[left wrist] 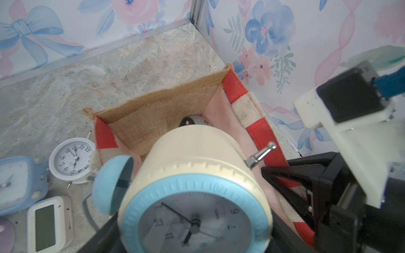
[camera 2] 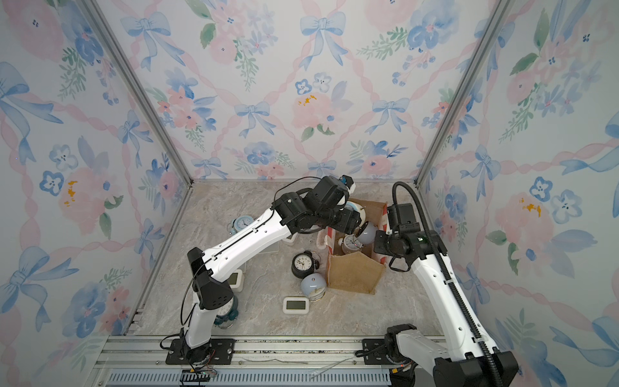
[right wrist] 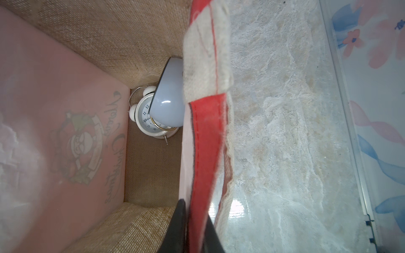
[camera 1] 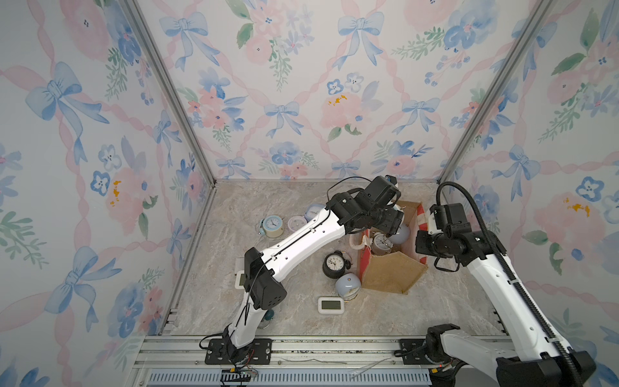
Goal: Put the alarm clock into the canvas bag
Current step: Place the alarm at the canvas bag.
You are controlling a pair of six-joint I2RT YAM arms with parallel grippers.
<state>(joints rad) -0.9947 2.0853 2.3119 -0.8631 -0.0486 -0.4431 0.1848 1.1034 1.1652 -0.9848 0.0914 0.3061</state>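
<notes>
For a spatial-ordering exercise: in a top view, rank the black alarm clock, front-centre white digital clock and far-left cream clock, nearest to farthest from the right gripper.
1. black alarm clock, just left of the canvas bag
2. white digital clock, front centre
3. cream clock, far left

I see floral bow wallpaper (camera 1: 301,83) on three walls; aluminium posts (camera 1: 170,90) at the back corners; the marbled bench (camera 1: 254,201) evenly lit.

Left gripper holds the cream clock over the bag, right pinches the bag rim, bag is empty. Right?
Not empty. The right wrist view shows a white twin-bell clock and a grey dome clock in the bag. Rest stands: left gripper holds the cream clock over it, right gripper pinches the rim.
</notes>
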